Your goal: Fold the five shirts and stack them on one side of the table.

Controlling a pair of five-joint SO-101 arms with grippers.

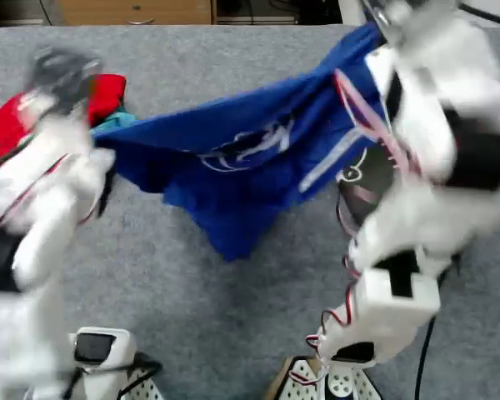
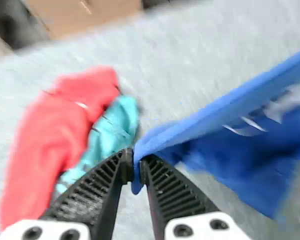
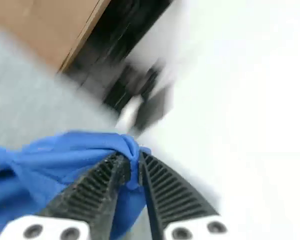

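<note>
Above the grey table (image 1: 192, 317), in the high view, the blue shirt (image 1: 250, 158) hangs stretched between the two arms. One corner starts just beside the red shirt (image 1: 108, 92) and the other is lifted well away from it. The middle sags between them, and I cannot tell whether it touches the tabletop. The left gripper (image 1: 100, 148) pinches the corner next to the red shirt, and the right gripper (image 1: 377, 32) has the corner farthest from it

In the left wrist view, the left gripper (image 2: 135, 167) has its fingers closed down to a sliver on a bunched blue edge. The red shirt (image 2: 55, 125) and a teal shirt (image 2: 115, 125) lie heaped together just beyond the pinch

In the right wrist view, the right gripper (image 3: 132, 162) is likewise clamped almost tight on a knot of blue fabric, well apart from the red shirt

The step in hand looks like spreading this shirt flat before folding. To do it well, I judge that both pinches must hold firm. The arms should pull evenly, so the cloth goes taut without slipping free. The shirt should come down on bare table away from the red shirt, so that no part drapes over that heap
</note>
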